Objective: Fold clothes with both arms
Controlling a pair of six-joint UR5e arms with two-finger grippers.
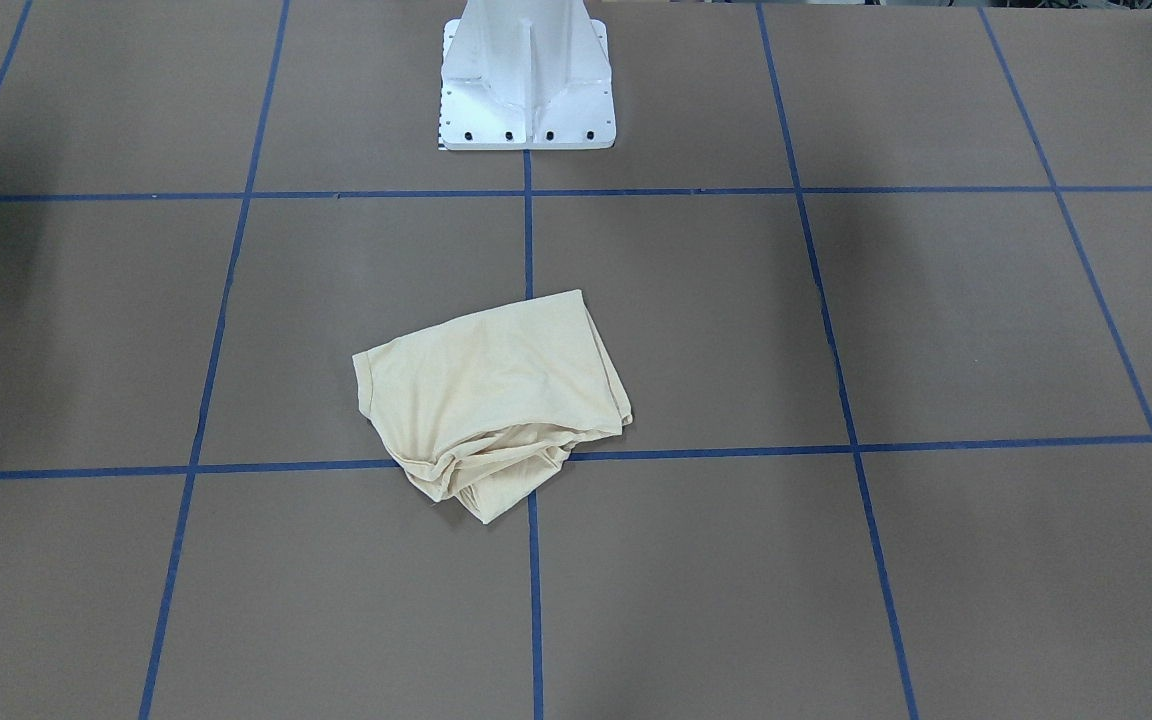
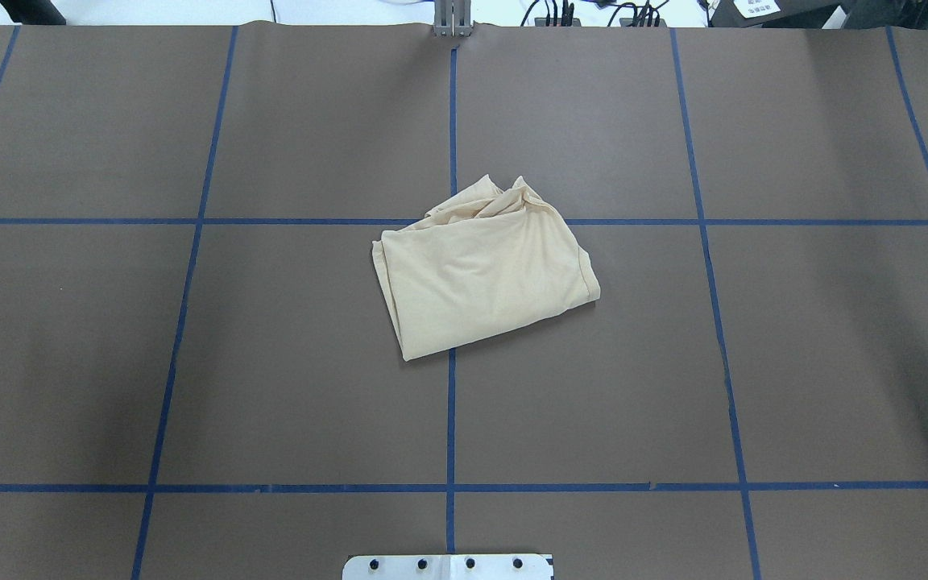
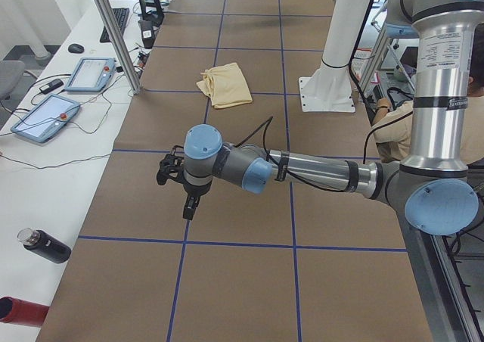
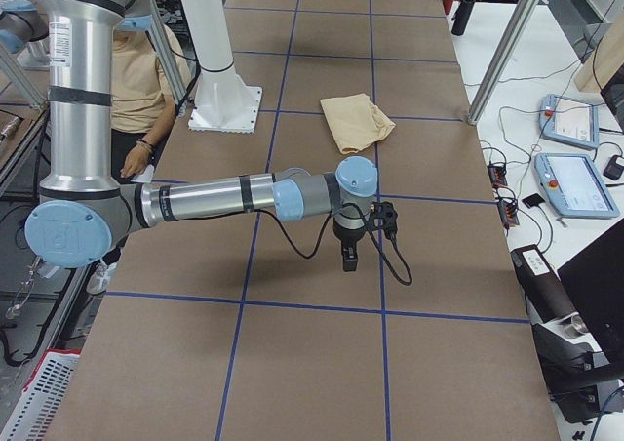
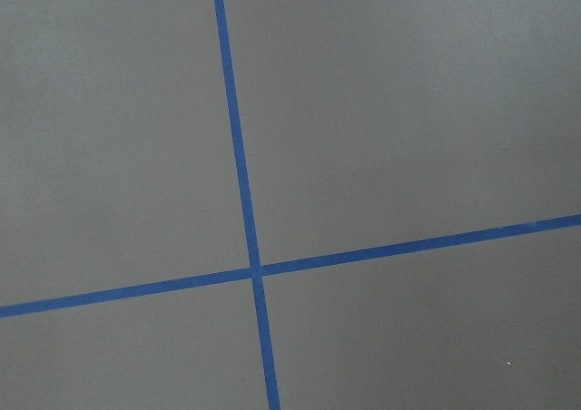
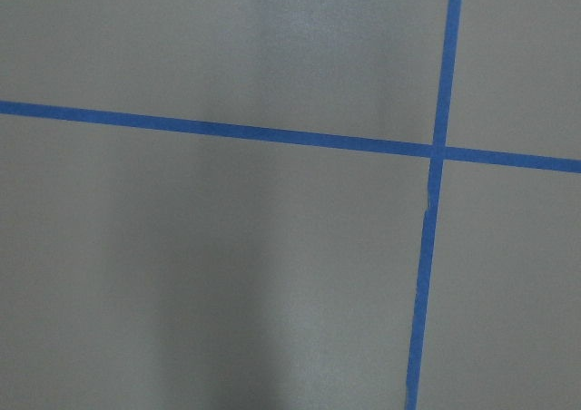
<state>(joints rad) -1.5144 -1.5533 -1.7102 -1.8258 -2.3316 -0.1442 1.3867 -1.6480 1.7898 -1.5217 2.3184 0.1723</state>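
Cream shirt (image 2: 484, 278), folded and bunched at its far edge. Its long axis crosses the table (image 2: 271, 362), slightly askew. I cannot tell whether the left claw (image 3: 189, 208) and right claw (image 4: 348, 258) are apart or together.

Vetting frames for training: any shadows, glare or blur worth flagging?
Overhead exterior: shirt sharp, soft broad shadows darken the table toward both sides. Exterior front-facing: white pedestal nearly washed out. Right wrist-mounted: faint pale sheen streak; left wrist-mounted: evenly lit, tape lines crisp.

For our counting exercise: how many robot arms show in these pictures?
2. The left arm stretches low over the table in the exterior left view; the right arm does the same in the exterior right view. Both are well apart from the shirt.
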